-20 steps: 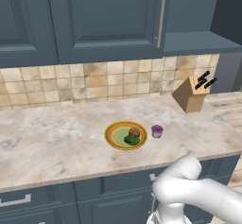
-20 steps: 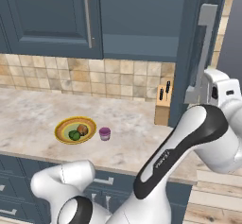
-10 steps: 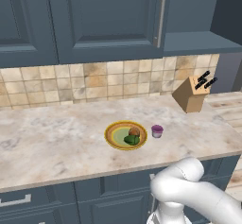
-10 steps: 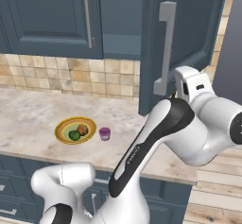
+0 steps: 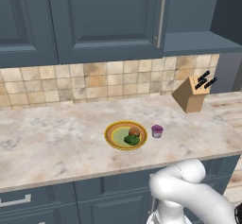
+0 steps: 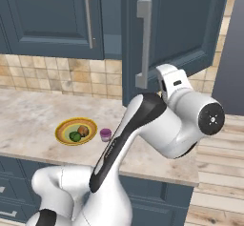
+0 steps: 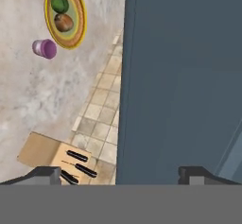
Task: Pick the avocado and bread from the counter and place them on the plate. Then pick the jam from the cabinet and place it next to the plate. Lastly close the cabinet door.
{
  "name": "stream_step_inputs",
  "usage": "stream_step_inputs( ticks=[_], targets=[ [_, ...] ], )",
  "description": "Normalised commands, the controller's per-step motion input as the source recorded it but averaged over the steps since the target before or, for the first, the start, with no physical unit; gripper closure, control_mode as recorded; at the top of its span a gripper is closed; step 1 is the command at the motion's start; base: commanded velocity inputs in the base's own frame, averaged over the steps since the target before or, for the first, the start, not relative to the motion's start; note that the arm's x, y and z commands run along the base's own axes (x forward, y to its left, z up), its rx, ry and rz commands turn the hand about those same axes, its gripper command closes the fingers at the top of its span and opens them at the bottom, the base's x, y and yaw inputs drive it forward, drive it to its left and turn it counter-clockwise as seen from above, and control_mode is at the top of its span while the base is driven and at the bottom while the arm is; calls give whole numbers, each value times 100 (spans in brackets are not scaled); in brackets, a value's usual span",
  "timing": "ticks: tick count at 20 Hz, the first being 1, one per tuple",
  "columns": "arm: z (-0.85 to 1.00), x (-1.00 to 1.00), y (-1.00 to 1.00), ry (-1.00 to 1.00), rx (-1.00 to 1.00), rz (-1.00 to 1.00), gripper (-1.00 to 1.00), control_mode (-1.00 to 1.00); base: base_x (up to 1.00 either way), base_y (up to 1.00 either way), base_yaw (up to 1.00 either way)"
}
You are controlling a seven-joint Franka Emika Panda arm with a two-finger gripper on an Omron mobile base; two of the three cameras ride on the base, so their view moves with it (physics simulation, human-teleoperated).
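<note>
The plate (image 5: 115, 129) lies on the counter (image 5: 52, 142) with the avocado (image 5: 131, 141) and the bread (image 5: 134, 132) on it. The jam (image 5: 157, 131) stands on the counter just right of the plate. From the right I see the plate (image 6: 62, 128), avocado (image 6: 75, 136), bread (image 6: 83, 130) and jam (image 6: 105, 134). The cabinet door (image 6: 181, 29) stands partly swung in, its bar handle (image 6: 143, 44) facing me, and the hand sits against its lower edge. In the hand view my gripper (image 7: 120, 175) is open and empty, with the door (image 7: 184, 76) close ahead, above the plate (image 7: 79, 11) and jam (image 7: 45, 48).
A wooden knife block (image 5: 191, 94) stands at the right end of the counter against the tiled wall (image 5: 85, 83). Another shut wall cabinet (image 6: 52, 15) hangs to the left. The counter's right end borders a wooden floor (image 6: 214, 206).
The cabinet door has swung leftward from nearly edge-on to a wider face in the right base view. The arm's hand has travelled left with it. Plate, food and jam have not moved.
</note>
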Motion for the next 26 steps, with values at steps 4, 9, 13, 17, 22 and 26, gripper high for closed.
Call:
stream_step_inputs(
  ticks=[4, 9, 13, 17, 22, 26],
  targets=[
    [4, 29, 13, 0, -7, 0, -100, -100, 0, 0, 0],
    [11, 45, 0, 0, -8, 0, -100, -100, 0, 0, 0],
    [2, 51, 0, 0, -7, 0, -100, -100, 0, 0, 0],
    [0, 55, 1, 0, -6, 0, -100, -100, 0, 0, 0],
    [0, 54, 7, 0, -3, 0, -100, -100, 0, 0, 0],
    [-3, 59, 19, 0, -4, 0, -100, -100, 0, 0, 0]
  ],
)
